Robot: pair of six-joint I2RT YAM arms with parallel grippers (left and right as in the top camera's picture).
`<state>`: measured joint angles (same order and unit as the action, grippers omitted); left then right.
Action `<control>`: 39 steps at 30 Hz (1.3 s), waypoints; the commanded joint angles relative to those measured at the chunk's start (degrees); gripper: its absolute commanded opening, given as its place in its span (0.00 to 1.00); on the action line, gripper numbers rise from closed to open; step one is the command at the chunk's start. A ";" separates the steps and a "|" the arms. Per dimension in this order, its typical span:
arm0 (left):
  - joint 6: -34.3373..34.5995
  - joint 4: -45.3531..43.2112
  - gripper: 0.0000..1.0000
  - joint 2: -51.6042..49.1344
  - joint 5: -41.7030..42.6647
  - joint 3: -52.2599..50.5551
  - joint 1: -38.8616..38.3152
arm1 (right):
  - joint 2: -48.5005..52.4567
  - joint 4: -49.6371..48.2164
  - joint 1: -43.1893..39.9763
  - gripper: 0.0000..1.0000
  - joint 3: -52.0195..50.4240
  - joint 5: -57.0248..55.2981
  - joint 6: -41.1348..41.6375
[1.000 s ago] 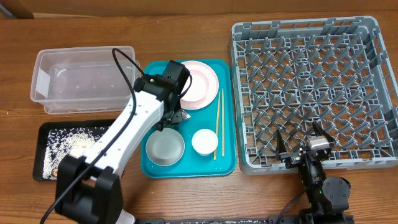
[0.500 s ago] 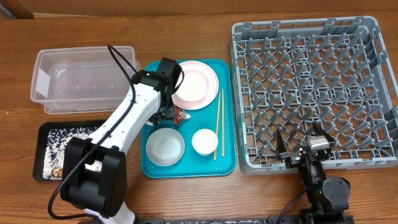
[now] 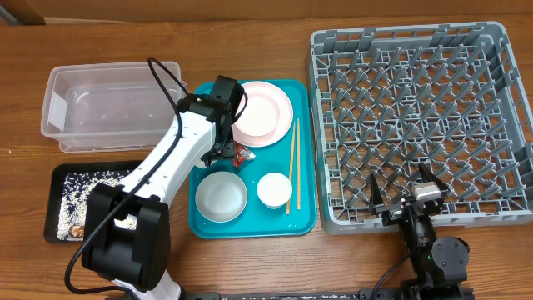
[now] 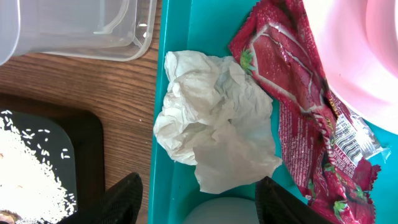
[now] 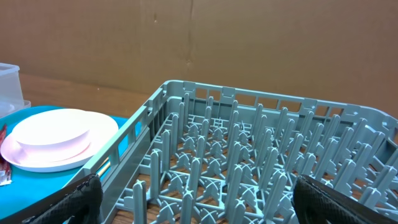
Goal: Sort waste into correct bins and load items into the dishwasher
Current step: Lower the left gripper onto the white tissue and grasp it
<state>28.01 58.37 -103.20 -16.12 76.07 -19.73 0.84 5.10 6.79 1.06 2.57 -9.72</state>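
wooden table [image 3: 275, 260] — clear tub [image 3: 112, 108] | black tray [image 3: 62, 172] | teal tray [image 3: 305, 193] | grey rack [image 3: 316, 125]

barcode on red wrapper [image 4: 297, 118], no legible text

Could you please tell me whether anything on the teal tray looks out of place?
Yes. A crumpled napkin and a crinkled red wrapper lie loose on the teal tray, right beside the pink plate. They are rubbish sitting where only tableware belongs.

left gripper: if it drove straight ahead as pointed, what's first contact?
Most likely the crumpled napkin on the teal tray: it lies centred ahead of the open left gripper, red wrapper off to the side. Depth unclear.
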 commanded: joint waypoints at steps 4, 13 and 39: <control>-2.75 -0.20 0.64 -1.05 -1.05 0.46 0.33 | -0.68 -0.46 0.33 1.00 -0.61 -0.13 -0.15; -6.29 -1.03 0.65 -1.07 -1.44 -0.44 0.33 | -0.68 -0.46 0.33 1.00 -0.61 -0.13 -0.15; -6.88 -7.10 0.72 -1.07 -1.46 -6.73 1.81 | -0.68 -0.46 0.33 1.00 -0.61 -0.13 -0.15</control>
<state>22.02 51.99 -103.22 -16.56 70.59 -18.26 0.84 5.10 6.79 1.06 2.55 -9.69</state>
